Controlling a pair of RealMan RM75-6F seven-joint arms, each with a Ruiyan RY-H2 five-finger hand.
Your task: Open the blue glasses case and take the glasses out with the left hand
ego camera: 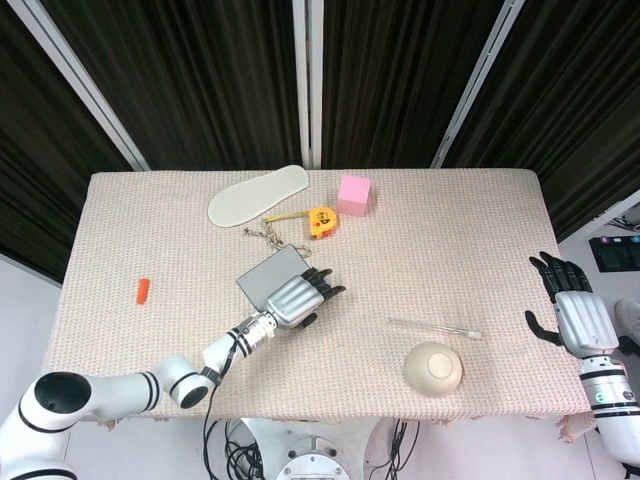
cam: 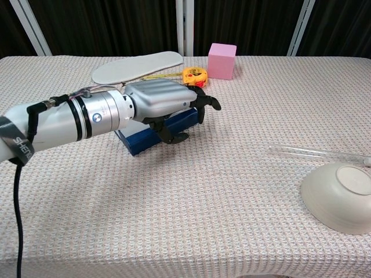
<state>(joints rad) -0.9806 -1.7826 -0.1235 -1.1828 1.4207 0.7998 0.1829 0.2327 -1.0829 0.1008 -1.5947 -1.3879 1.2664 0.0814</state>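
covering blue glasses case (cam: 152, 138), perhaps touching

The silver left hand (ego camera: 297, 297) reaches forward low, fingers curled down; the right hand (ego camera: 575, 312) hangs aside, fingers spread.

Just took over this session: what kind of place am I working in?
Likely a robot test booth: black curtains behind a cloth-covered table scattered with unrelated props, like a pink cube and shoe insole.
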